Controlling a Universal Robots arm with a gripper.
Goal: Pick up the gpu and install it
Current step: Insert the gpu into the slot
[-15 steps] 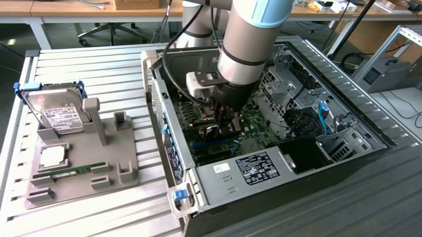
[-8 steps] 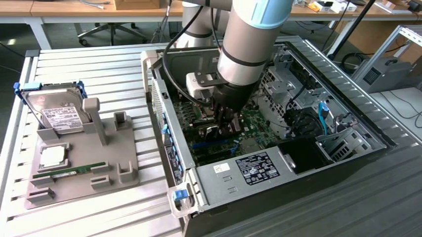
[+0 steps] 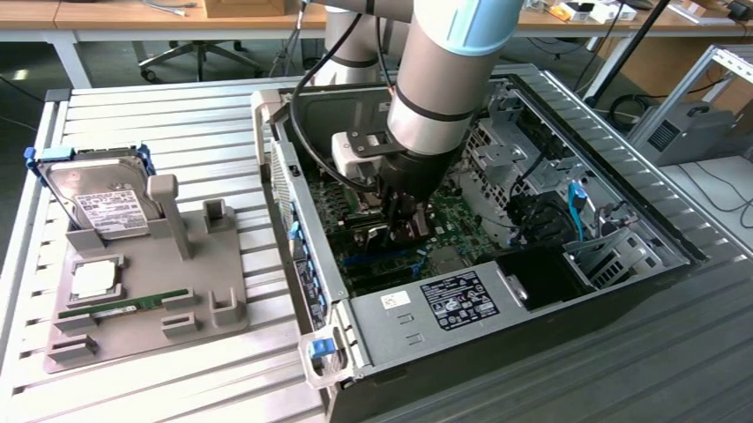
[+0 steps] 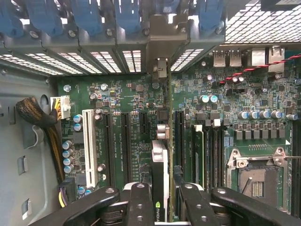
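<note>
gpu (image 4: 159,162) pinched edge-on between gripper (image 4: 164,197) fingers (image 4: 141,207), right over motherboard (image 4: 225,108) expansion slots (image 4: 126,141), long axis pretty much parallel to them, bracket end toward rear slot openings (image 4: 134,59).

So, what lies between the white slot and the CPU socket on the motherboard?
The gpu, edge-on in the gripper, with black slots on either side of it. The wrist view shows this.

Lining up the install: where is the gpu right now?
In the wrist view the gpu stands edge-on in the hand, over the black slots of the motherboard; in the exterior view the hand is inside the open computer case.
</note>
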